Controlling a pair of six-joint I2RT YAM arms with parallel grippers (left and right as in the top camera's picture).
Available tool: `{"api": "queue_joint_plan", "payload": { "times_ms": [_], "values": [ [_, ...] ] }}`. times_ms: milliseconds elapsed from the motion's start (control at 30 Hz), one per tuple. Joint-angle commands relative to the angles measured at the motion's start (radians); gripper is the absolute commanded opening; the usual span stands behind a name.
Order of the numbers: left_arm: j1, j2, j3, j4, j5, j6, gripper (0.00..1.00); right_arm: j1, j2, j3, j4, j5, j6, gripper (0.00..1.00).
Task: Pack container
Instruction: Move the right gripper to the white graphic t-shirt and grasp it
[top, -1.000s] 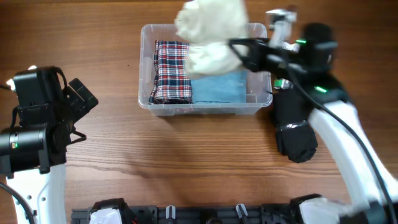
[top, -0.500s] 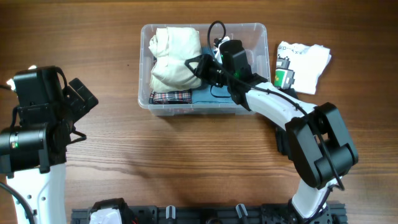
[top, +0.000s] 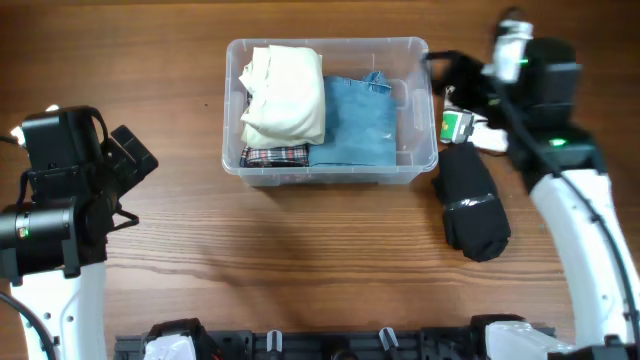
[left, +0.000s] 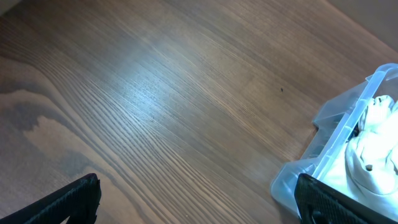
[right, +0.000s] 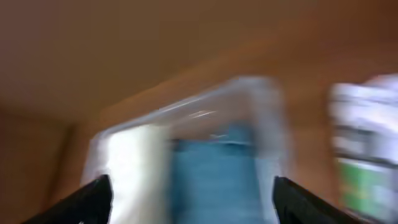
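Note:
The clear container (top: 232, 172) stands at the table's far middle. A folded cream garment (top: 285, 95) lies in its left half on top of a plaid cloth (top: 275, 155), and blue denim (top: 350, 125) fills the middle and right. My right gripper (top: 452, 72) hovers just outside the container's right end, open and empty. Its wrist view is blurred, with the open gripper (right: 199, 208) facing the container (right: 261, 93), cream and blue inside. My left gripper (top: 130, 160) stays open at the far left; in its wrist view the gripper (left: 199, 205) shows only wood and the container's corner (left: 298, 180).
A white packaged item with a green label (top: 458, 125) lies right of the container, partly under the right arm, and shows blurred in the right wrist view (right: 367, 124). A black bundle (top: 475, 210) lies in front of it. The table (top: 300, 260) is bare wood.
The right gripper carried the cream garment over the container, set it in the left half, opened, and pulled back to the right. The left arm has not moved.

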Motion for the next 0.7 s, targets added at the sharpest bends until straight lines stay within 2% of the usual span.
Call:
{"api": "queue_joint_plan", "payload": {
  "times_ms": [0, 67, 100, 267, 467, 533, 633, 667],
  "values": [
    [0.005, 0.0, -0.001, 0.003, -0.01, -0.02, 1.0, -0.228, 0.077, -0.008, -0.078, 0.019, -0.116, 0.89],
    [0.005, 0.0, -0.001, 0.003, -0.01, -0.02, 1.0, -0.327, 0.153, -0.008, -0.101, 0.019, -0.161, 0.99],
    [0.005, 0.0, -0.001, 0.003, -0.01, -0.02, 1.0, -0.357, 0.192, -0.008, -0.103, 0.019, -0.167, 1.0],
    [0.005, 0.0, -0.001, 0.003, -0.01, -0.02, 1.0, -0.424, 0.44, -0.008, -0.068, 0.013, -0.193, 1.0],
    [0.006, 0.0, -0.001, 0.003, -0.01, -0.02, 1.0, -0.41, 0.663, -0.008, 0.059, -0.232, -0.24, 0.96],
    [0.005, 0.0, -0.001, 0.003, -0.01, -0.02, 1.0, -0.396, 0.696, -0.008, 0.087, -0.241, -0.221, 0.9],
    [0.005, 0.0, -0.001, 0.003, -0.01, -0.02, 1.0, -0.379, 0.704, -0.008, 0.107, -0.241, -0.215, 0.73],
    [0.005, 0.0, -0.001, 0.003, -0.01, -0.02, 1.0, -0.376, 0.697, -0.008, 0.108, -0.241, -0.215, 0.62]
  ]
}}
